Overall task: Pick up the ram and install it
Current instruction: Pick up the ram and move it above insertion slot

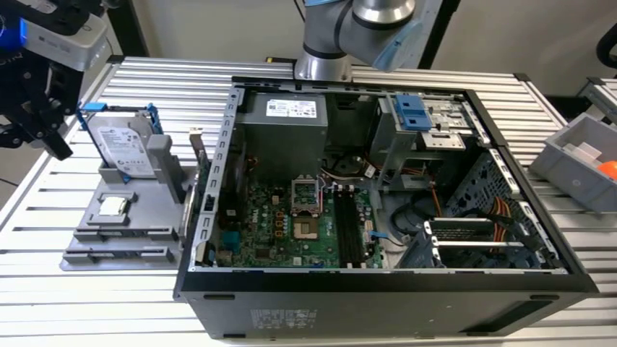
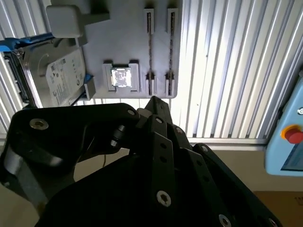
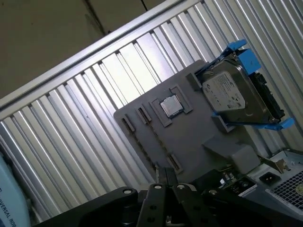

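The ram is in my view. In the exterior view my black gripper [image 1: 58,148] hangs high over the table at that view's left, beside a grey fixture tray [image 1: 144,210]. In both wrist views its jaws [image 2: 154,100] [image 3: 164,171] meet at a point, shut, above the tray's two thin ram sticks, which stand on edge between small end brackets [image 3: 142,115]. The black memory slots [image 1: 345,224] lie on the green motherboard inside the open computer case [image 1: 386,285].
On the tray [image 3: 189,137] a silver hard drive in a blue frame [image 1: 126,148] [image 2: 57,78] [image 3: 236,94] stands upright, and a small square chip [image 1: 113,206] [image 2: 120,78] [image 3: 171,107] lies flat. A grey bin [image 1: 583,163] sits at the exterior view's right. A blue pendant [image 2: 289,142] lies off the table edge.
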You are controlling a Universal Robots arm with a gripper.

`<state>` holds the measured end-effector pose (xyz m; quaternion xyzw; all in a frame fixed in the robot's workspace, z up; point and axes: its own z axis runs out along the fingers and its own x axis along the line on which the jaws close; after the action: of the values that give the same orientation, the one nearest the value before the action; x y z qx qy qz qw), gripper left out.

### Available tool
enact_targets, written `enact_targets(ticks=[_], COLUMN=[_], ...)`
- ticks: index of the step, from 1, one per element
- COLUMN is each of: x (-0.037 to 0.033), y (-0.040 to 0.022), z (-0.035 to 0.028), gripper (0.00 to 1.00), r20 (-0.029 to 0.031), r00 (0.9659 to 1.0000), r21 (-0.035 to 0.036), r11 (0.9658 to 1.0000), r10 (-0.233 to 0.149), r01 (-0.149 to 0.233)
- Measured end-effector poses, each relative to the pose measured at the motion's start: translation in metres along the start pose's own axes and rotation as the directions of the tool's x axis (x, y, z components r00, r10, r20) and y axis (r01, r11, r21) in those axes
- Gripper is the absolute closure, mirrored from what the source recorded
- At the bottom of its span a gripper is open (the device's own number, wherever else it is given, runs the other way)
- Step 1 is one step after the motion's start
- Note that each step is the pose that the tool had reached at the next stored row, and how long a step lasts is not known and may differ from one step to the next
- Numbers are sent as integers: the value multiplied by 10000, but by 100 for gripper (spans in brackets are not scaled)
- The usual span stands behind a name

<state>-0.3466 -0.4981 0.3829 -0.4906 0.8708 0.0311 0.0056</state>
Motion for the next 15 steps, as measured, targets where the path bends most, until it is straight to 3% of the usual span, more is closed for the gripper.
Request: enact_targets(ticks=[4,7,11,15], x=[0,0,0,0], y=[0,0,0,0], z=[0,0,0,0], gripper=[100,100,100,100], r20=[-21,-40,-64,-84], r00=[9991,9965,9904,9819], r21=[-18,-35,-60,-81], r11=[9991,9965,9904,9819], r10=[-433,-840,-1378,-1894], r01=[433,839,1377,1893])
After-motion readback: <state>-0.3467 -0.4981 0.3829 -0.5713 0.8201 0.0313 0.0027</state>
